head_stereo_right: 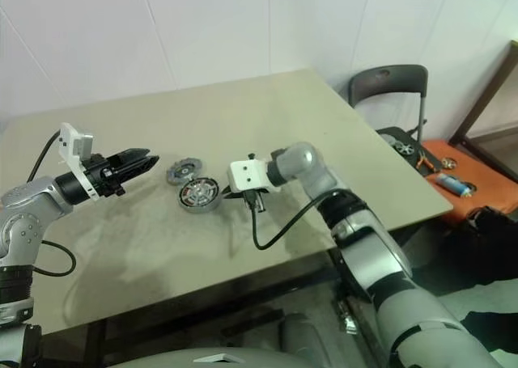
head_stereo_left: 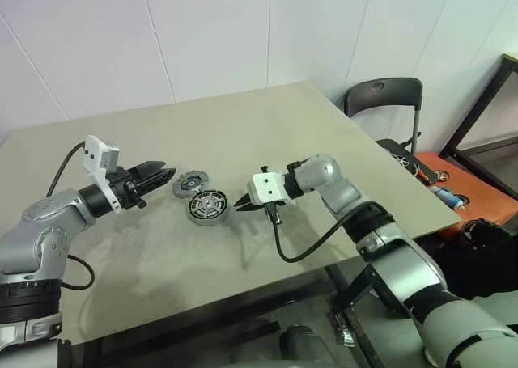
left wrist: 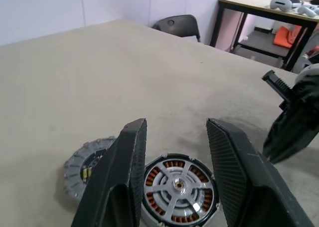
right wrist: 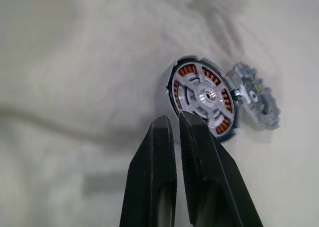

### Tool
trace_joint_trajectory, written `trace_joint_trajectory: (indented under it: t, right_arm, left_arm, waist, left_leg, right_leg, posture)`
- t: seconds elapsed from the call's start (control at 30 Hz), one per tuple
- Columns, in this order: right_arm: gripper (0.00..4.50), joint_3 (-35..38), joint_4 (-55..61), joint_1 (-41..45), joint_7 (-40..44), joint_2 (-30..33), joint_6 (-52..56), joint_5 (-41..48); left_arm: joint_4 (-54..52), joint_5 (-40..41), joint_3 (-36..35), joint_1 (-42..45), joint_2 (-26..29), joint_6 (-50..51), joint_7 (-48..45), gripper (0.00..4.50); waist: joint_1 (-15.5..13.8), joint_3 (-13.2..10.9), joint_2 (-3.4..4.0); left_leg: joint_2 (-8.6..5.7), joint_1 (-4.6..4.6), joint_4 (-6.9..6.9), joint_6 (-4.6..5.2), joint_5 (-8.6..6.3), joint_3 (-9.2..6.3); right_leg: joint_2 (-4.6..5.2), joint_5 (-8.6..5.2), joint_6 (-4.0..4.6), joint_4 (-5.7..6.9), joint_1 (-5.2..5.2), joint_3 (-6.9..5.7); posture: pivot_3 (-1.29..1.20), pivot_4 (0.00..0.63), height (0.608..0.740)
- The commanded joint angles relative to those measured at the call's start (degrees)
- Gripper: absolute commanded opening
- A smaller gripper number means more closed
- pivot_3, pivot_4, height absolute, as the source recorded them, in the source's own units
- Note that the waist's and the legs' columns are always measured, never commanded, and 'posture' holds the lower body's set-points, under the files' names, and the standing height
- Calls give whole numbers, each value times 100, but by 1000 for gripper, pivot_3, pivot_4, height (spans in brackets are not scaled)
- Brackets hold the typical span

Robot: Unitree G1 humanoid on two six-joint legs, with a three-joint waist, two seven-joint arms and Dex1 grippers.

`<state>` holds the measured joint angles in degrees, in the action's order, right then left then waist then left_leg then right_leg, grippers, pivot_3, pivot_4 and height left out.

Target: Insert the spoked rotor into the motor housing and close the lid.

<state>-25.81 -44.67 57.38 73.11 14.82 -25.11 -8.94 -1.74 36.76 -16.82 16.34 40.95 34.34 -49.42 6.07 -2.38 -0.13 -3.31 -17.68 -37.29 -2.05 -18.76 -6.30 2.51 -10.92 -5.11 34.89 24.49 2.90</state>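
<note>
The motor housing (head_stereo_left: 208, 207) lies flat on the beige table (head_stereo_left: 267, 117), its copper coils showing between silver spokes. The spoked rotor (left wrist: 178, 187) sits inside it, hub up. The lid (head_stereo_left: 190, 184), a grey disc, lies on the table touching the housing's far left side. My left gripper (head_stereo_left: 167, 171) hovers level just left of the lid, open, with nothing between its fingers. My right gripper (head_stereo_left: 238, 206) hangs just right of the housing, tilted down towards it, shut and empty. In the right wrist view its fingertips (right wrist: 164, 124) are short of the housing (right wrist: 175, 85).
A black chair (head_stereo_left: 384, 93) stands past the table's right corner. An orange surface (head_stereo_left: 465, 198) with small tools sits low on the right. The table's near edge runs close under my right forearm. A dark side table (left wrist: 259, 7) stands farther back.
</note>
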Motion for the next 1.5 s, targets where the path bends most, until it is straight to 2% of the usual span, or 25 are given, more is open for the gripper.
trace_joint_trajectory:
  t: [0.03, 0.13, 0.27, 0.4, 0.63, 0.87, 1.13, 1.27, 1.3, 1.37, 1.5]
  right_arm:
    - [317, -334, -941, 837, -300, -90, -1339, -616]
    - [317, -626, -1793, 1159, -755, -85, -2089, -1167]
    - [317, -902, -2413, 1533, -1044, -306, -2502, -1653]
    - [317, -791, -2716, 1508, -1127, -582, -2702, -1611]
    - [317, -1395, -2947, 1931, -2225, -636, -2802, -2673]
    - [317, -1796, -3155, 2188, -3704, -942, -2521, -3479]
    - [317, -2264, -3283, 2296, -4806, -1050, -2381, -4207]
    - [317, -2222, -3365, 2301, -4546, -1059, -2411, -4175]
    - [487, -2283, -3332, 2326, -4777, -1063, -2451, -4260]
    - [902, -2163, -3330, 2298, -4683, -1121, -2495, -4126]
    - [2227, -2146, -3337, 2236, -4541, -1303, -2472, -4096]
  left_arm:
    - [-14, -142, -84, -76, 247, -309, -314, 2043]
    - [-178, -223, -24, -197, 302, -421, -419, 2043]
    - [-802, -104, -137, -767, 448, -412, -631, 2043]
    - [-1312, -24, -220, -1270, 523, -314, -639, 2043]
    - [-1626, -94, -447, -2147, 681, -410, -927, 2043]
    - [-1503, -130, -450, -2087, 597, -469, -699, 2043]
    - [-1559, -82, -438, -2076, 486, -463, -484, 2043]
    - [-1656, -11, -455, -2110, 421, -420, -392, 2043]
    - [-1656, -31, -469, -2137, 407, -446, -381, 2043]
    - [-1621, -109, -468, -2146, 361, -506, -297, 2043]
    - [-1643, -18, -469, -2046, 249, -468, -144, 2043]
  waist:
    - [-2, 1, -1]
    - [-53, 5, -8]
    - [-57, 1, -7]
    - [-35, 1, -6]
    - [-49, -4, 2]
    - [-53, -3, 0]
    - [-52, -4, 1]
    - [-44, -3, 0]
    - [-42, -3, 0]
    - [-40, -4, 1]
    - [-36, -4, 1]
  left_leg:
    - [1, 2, 1, 0, 0, -2]
    - [1, 7, 8, 0, 0, -4]
    - [-5, -2, 8, 0, 0, -3]
    - [-1, -18, 10, -1, 0, -4]
    - [0, -12, 8, -2, 1, -6]
    - [1, -6, 11, -3, 1, -11]
    - [-1, -8, 13, -3, 1, -11]
    - [-1, -7, 13, -3, 1, -11]
    - [0, -7, 13, -3, 1, -11]
    - [-1, -7, 13, -3, 1, -11]
    - [0, -6, 14, -3, 1, -11]
  right_leg:
    - [-1, -3, 6, 5, 1, -1]
    - [-1, -9, 16, 9, 0, -1]
    - [10, -11, 18, 6, 3, 0]
    - [6, -10, 19, 12, 27, 1]
    - [1, -15, 27, 28, 26, -1]
    - [-3, -20, 35, 33, 23, -5]
    - [-1, -20, 35, 30, 25, -4]
    - [-3, -21, 36, 32, 25, -5]
    - [-4, -21, 36, 32, 25, -5]
    - [-3, -21, 36, 32, 25, -4]
    - [-6, -21, 36, 33, 25, -5]
  posture:
    - [0, 0, 740]
    - [0, 0, 740]
    - [0, 0, 740]
    - [0, 0, 740]
    - [0, 0, 740]
    - [0, 0, 740]
    - [0, 0, 740]
    - [0, 0, 740]
    - [0, 0, 740]
    - [0, 0, 740]
    - [0, 0, 740]
